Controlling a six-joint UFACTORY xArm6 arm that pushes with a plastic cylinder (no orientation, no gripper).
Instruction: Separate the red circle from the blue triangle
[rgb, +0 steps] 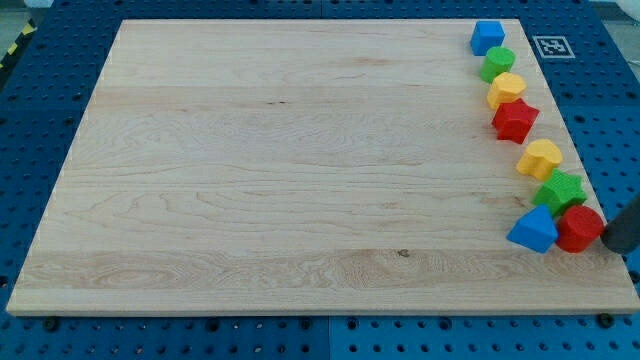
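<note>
The red circle (580, 228) lies at the board's right edge, low in the view. The blue triangle (533, 231) touches it on its left side. A green star-shaped block (559, 189) sits just above both, touching them. My rod enters at the view's right edge, and my tip (612, 245) is right next to the red circle's right side.
Up the right edge stand a yellow heart (541, 158), a red star (515, 120), a yellow block (506, 89), a green circle (497, 63) and a blue cube (487, 37). The wooden board (300, 170) lies on a blue pegboard with a fiducial tag (553, 46).
</note>
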